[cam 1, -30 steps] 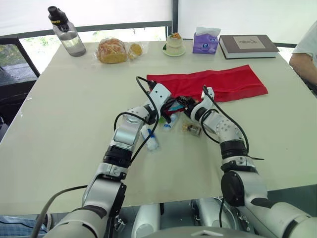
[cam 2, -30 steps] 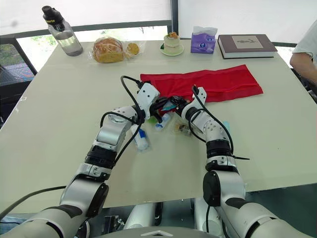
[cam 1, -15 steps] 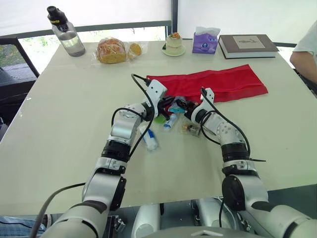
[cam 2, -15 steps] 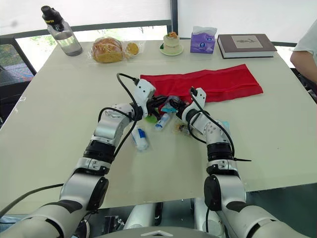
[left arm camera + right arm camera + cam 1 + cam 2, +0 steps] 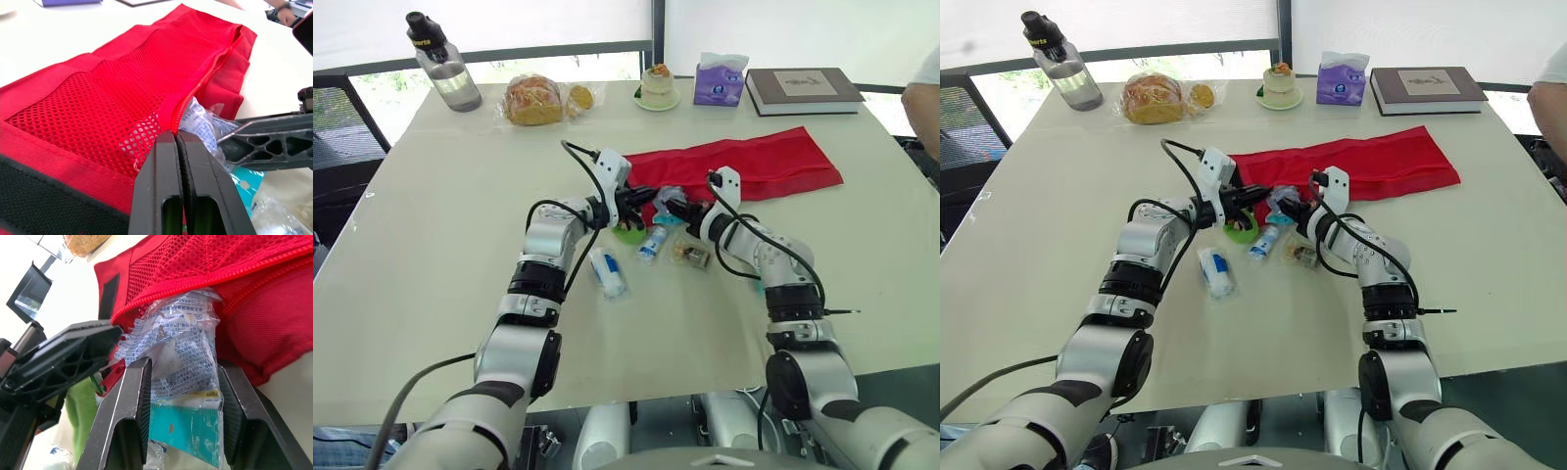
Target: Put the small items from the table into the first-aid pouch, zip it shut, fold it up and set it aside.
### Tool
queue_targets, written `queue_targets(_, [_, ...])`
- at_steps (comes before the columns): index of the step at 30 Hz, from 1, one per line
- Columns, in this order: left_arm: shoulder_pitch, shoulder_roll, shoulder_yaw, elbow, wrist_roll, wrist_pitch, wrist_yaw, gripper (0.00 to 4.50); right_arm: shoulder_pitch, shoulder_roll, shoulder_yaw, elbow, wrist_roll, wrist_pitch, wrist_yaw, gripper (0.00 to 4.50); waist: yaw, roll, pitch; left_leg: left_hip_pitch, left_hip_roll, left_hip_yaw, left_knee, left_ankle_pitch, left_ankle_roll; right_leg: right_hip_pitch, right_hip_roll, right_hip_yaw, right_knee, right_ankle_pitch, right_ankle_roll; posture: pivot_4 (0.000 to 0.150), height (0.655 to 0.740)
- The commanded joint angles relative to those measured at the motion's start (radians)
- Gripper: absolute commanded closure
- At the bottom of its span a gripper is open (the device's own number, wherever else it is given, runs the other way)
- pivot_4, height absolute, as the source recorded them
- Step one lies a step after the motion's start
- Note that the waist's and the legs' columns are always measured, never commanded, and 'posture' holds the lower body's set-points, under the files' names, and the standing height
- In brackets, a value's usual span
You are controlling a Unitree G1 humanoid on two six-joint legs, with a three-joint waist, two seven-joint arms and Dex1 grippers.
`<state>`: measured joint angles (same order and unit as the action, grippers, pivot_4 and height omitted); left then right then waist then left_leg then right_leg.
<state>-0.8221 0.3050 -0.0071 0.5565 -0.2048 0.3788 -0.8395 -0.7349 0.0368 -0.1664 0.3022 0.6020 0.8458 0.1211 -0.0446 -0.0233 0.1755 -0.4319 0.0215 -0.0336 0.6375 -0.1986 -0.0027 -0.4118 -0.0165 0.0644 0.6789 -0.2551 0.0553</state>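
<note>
1. Where the red pouch [image 5: 744, 164] lies spread flat on the table [image 5: 440, 245], just beyond the middle, both grippers meet at its near corner.
2. The left gripper [image 5: 177, 136] has its two fingers pressed tight together, pinching the mesh edge of the pouch right at the zip line and lifting that edge a little.
3. The right gripper [image 5: 183, 366] is partly closed on a clear packet [image 5: 188, 333] with blue print. One finger presses each side of it.
4. The far end of the packet sits at the mouth of the pouch, just under the raised zip edge. The packet's teal near end shows between the same fingers.
5. More small items lie loose on the table near the grippers:
   - a green item [image 5: 628, 233], just beside the left gripper;
   - a small tube [image 5: 653, 243];
   - a white tube with a blue label [image 5: 607, 271];
   - a little clear bag [image 5: 690, 255].
6. Along the far edge stand a water bottle [image 5: 443, 62], bagged bread [image 5: 533, 100], a small cake on a plate [image 5: 658, 86], a tissue pack [image 5: 720, 83] and a book [image 5: 803, 88].
7. A person's arm [image 5: 922, 103] shows at the right edge.
</note>
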Motion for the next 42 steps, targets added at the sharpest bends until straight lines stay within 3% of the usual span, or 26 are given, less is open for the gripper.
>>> queue_targets(1, [-0.008, 0.01, 0.013, -0.043, -0.03, -0.005, -0.03, 4.5, -0.014, 0.011, -0.006, -0.007, -0.008, -0.02, 0.001, 2.69, 0.0, 0.0, 0.0, 0.0, 0.0, 0.0, 0.0, 0.0, 0.0, 0.0, 0.0, 0.0, 0.0, 0.0, 0.0, 0.15, 0.74])
queue_targets(20, [0.057, -0.006, -0.023, -0.116, -0.023, 0.012, -0.071, 4.5, -0.227, 0.088, -0.076, 0.326, -0.1, -0.252, -0.034, 2.69, 0.0, 0.0, 0.0, 0.0, 0.0, 0.0, 0.0, 0.0, 0.0, 0.0, 0.0, 0.0, 0.0, 0.0, 0.0, 0.15, 0.74])
queue_targets(42, [0.001, 0.011, 0.03, -0.002, -0.043, -0.003, -0.046, 4.5, 0.044, -0.048, -0.05, -0.116, -0.026, 0.039, 0.063, 2.69, 0.001, 0.0, 0.0, 0.0, 0.0, 0.0, 0.0, 0.0, 0.0, 0.0, 0.0, 0.0, 0.0, 0.0, 0.0, 0.15, 0.74])
